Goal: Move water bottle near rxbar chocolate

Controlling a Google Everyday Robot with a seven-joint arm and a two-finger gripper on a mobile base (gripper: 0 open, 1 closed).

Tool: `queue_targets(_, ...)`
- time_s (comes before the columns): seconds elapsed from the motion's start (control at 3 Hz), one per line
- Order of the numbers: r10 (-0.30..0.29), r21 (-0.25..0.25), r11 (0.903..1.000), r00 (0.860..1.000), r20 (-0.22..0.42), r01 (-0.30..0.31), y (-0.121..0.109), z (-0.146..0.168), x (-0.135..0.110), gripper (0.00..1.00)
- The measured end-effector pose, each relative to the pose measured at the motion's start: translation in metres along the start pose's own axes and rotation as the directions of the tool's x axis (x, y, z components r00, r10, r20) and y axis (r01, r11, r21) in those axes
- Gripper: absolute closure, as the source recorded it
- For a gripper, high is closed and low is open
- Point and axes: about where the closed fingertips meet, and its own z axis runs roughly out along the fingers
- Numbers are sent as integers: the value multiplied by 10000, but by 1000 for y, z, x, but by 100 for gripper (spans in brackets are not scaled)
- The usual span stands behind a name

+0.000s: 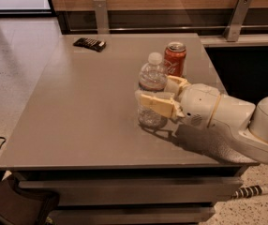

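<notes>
Your gripper (157, 93) reaches in from the right side of the worktop (78, 121), and its two pale fingers (155, 106) are about half open, one on each side of the water bottle (152, 81). The nearer finger crosses the front of the bottle at about the label band, and the other finger is behind it, on the side of the red can (174, 58). The bottle stands upright between the fingers with its long axis vertical, its white cap above them and its base on the worktop. I judge that the fingers are not yet pressing it, so the closing is the step you have in hand. The can is just beyond the farther finger, near but apart from the bottle, so take care not to knock it when you lift. The rxbar chocolate (89, 43) lies flat, well apart from the fingers, away to the left of their tips and toward the far left corner of the worktop. The coming move therefore goes diagonally across the worktop in that direction, away from the can.
</notes>
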Motion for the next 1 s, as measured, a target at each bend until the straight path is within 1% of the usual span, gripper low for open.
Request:
queue_targets(0.67,-55,-93,9999,10000,-21,54,4,4,-3,100)
queue_targets(1.0,-143,-114,9998,9999,-56,142,0,5,-8,100)
